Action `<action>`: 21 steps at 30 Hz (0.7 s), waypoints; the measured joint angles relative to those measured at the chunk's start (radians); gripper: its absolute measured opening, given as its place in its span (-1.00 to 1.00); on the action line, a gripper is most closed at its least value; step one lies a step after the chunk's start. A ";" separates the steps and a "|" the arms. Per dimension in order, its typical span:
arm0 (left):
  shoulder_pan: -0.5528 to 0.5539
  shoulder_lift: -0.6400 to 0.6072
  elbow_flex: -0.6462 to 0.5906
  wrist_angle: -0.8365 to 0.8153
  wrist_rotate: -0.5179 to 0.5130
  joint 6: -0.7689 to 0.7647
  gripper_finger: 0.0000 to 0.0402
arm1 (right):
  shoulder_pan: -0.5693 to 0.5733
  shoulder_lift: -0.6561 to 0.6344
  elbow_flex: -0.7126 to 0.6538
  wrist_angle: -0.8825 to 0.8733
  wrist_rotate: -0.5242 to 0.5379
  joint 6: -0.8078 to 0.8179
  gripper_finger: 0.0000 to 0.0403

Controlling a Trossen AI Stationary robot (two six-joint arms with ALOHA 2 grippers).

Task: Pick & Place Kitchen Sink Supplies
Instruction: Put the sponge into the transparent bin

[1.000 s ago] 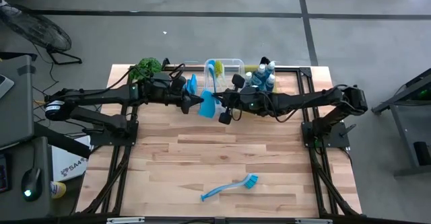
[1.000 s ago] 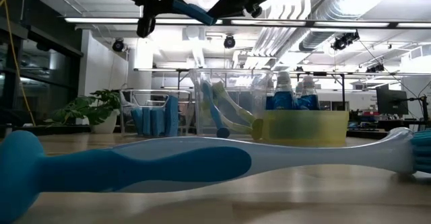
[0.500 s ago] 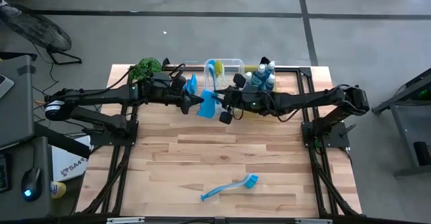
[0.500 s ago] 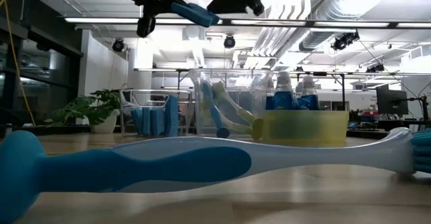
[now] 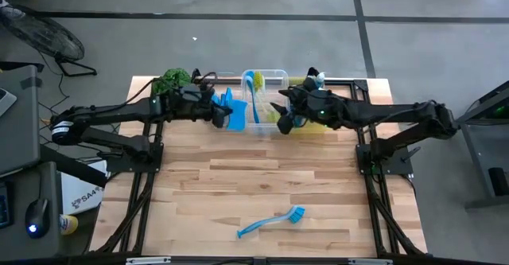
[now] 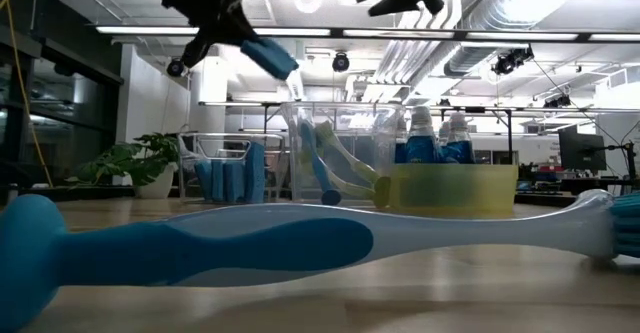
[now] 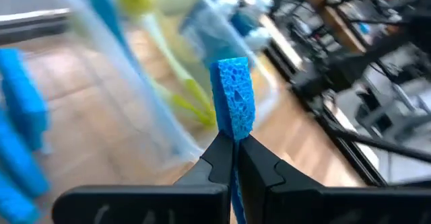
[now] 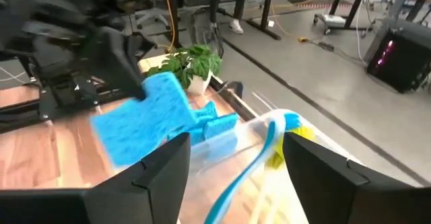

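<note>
My left gripper [image 5: 227, 118] is shut on a small blue sponge [image 5: 237, 116], high above the table's far middle, just in front of the clear bin [image 5: 274, 79]. In the low view the sponge [image 6: 268, 57] slants down from the gripper [image 6: 222, 28]. My right gripper [image 5: 280, 115] hangs open to the sponge's right, apart from it, and its wrist view shows the sponge [image 8: 145, 120] ahead of the spread fingers. A blue dish brush [image 5: 270, 221] lies flat on the table near the front edge. My left gripper pinches the sponge between its two fingers, one on each broad face, at the sponge's near end [image 7: 234, 135]. The fingers come from the table's left, slanting a little down. The sponge sticks out past the fingertips, lifted clear of everything.
The clear bin holds blue and yellow-green brushes [image 5: 253, 86]. A yellow bin [image 5: 306, 126] with blue-liquid bottles [image 5: 314, 82] stands to its right. More blue sponges [image 5: 226, 98] stand in a rack to its left, beside a green plant [image 5: 172, 79]. The table's middle is bare wood.
My right gripper has opened, let go of the sponge and drawn back up and toward the table's right edge. My left gripper keeps the sponge, which now slants down at its free end.
</note>
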 joint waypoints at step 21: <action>0.386 0.015 0.037 -0.176 0.093 -0.073 -0.97 | 0.001 -0.059 0.000 -0.186 -0.028 0.126 0.15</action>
